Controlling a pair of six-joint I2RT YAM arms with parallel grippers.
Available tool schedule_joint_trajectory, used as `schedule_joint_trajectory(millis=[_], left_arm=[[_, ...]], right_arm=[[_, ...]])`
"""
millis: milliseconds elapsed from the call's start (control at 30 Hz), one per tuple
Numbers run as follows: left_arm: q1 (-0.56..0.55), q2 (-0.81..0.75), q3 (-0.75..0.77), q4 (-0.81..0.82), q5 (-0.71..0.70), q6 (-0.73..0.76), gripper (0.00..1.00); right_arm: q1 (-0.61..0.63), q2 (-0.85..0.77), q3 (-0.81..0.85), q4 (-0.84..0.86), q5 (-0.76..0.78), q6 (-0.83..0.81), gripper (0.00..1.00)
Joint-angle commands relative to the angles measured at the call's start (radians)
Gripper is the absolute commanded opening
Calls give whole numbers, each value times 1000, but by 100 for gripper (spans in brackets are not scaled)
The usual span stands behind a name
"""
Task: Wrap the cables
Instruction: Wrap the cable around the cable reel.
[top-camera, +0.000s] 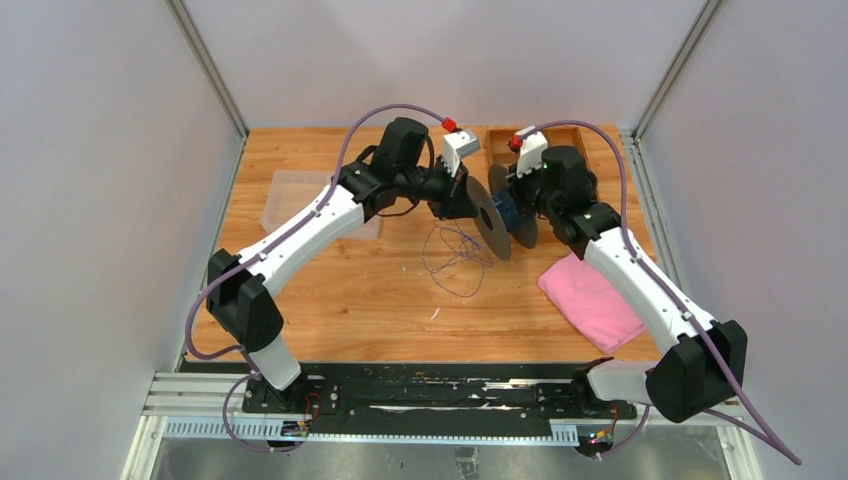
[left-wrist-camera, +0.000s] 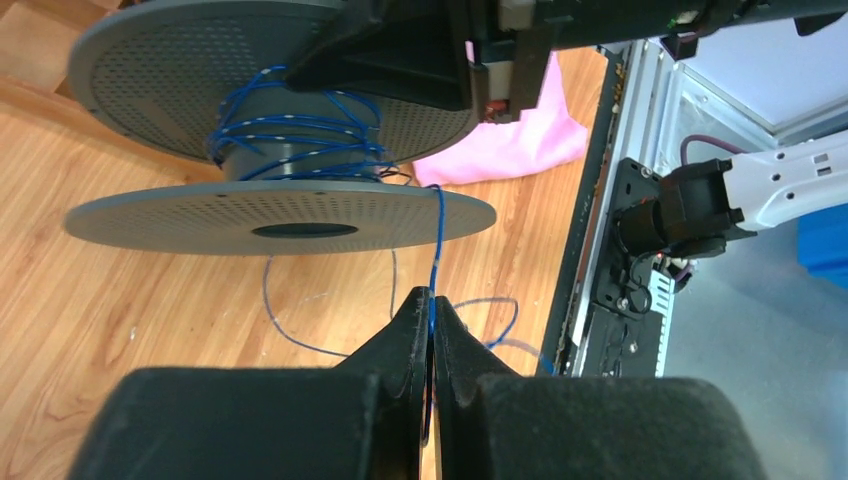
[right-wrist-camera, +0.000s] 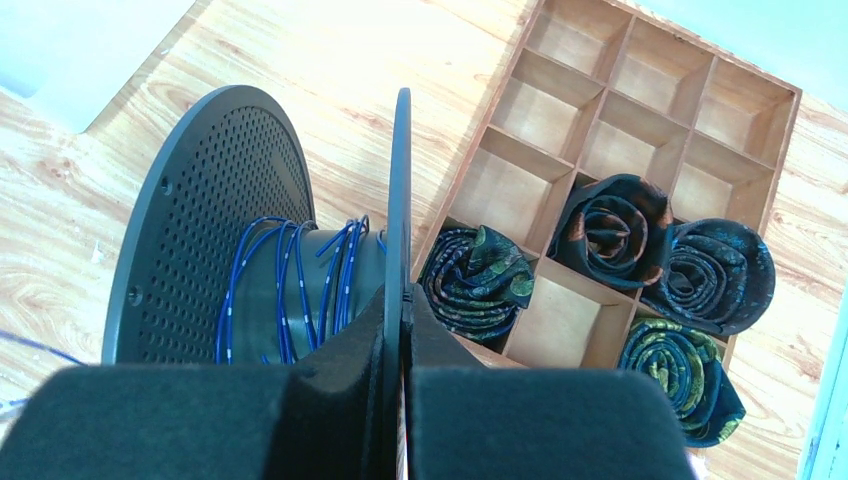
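Cable (left-wrist-camera: 300, 125) makes only a few turns on the spool (left-wrist-camera: 150, 215); much lies loose on the worktop (top-camera: 380, 300). Left gripper (left-wrist-camera: 431, 320) pinches the cable; right gripper (right-wrist-camera: 402, 300) clamps the spool.

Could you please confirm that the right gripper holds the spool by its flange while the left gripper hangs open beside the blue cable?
Not quite. The left gripper is not open: in the left wrist view its jaws are shut on the blue cable. The rest stands: the right gripper holds the spool by its flange.
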Motion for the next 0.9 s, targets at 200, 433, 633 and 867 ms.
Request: schedule_joint_trajectory(millis=[200,433,633,867], left_arm=[[83,29,74,-13,43,-47,6],[134,46,77,-32,14,-29,6],[187,51,55,-64,-12,10,7],[238,50,12,-67,-59,63,8]], right_arm=[[7,-59,-75,89,-87,-94,1],[0,-95,-86,72,-177,-114,1],[-21,-107,-65,46,-256,-99,1],[-48,-99,-8,16,-363,-56,1]])
